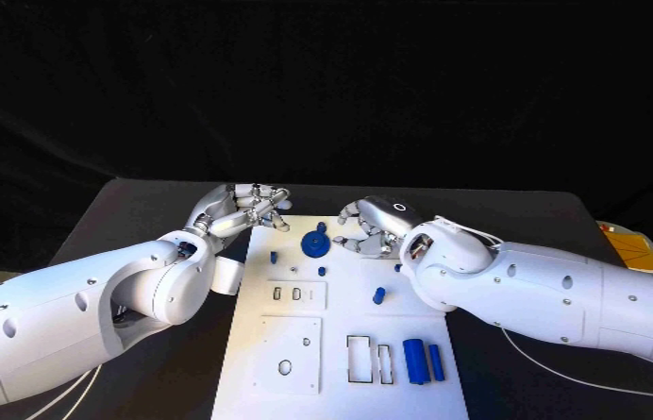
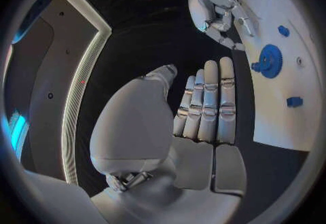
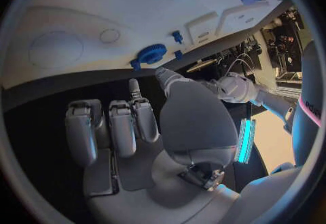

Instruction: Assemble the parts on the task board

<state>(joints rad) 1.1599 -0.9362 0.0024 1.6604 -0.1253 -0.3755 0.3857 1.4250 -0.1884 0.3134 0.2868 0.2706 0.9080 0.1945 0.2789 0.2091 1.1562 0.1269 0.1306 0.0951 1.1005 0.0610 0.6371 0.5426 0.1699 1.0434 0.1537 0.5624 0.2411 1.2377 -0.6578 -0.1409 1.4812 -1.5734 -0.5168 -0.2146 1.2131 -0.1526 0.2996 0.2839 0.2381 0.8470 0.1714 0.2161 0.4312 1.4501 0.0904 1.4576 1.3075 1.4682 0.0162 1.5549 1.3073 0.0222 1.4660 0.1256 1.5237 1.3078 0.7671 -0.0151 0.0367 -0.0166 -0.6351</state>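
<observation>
On the black table [image 1: 150, 212] lies the white task board [image 1: 341, 344], running lengthwise away from the robot, with both hands at its far end. At the board's far left corner, the left hand [image 1: 249, 209] sits just off the edge over the dark tabletop. Its wrist view shows the fingers [image 2: 207, 104] stretched out straight and pressed side by side, with the thumb lying apart from them; nothing is between them, and the hand holds no part. The fingertips do not touch the table.

Across from it, the right hand [image 1: 370, 226] hovers at the far right side of the board. Its fingers [image 3: 112, 126] are curled inward in its wrist view, with the thumb bent over beside them, and no part shows inside the grasp. It does not rest on the board.

Between the two hands, a blue gear [image 1: 316, 243] stands on the board, close to the right hand's fingertips but apart from them. Small blue pegs [image 1: 275, 258] sit near it. Further toward the robot, a short blue piece [image 1: 378, 295] lies near the middle of the board, and two blue cylinders [image 1: 424, 360] lie side by side at the near right, next to two rectangular recesses [image 1: 367, 359].
</observation>
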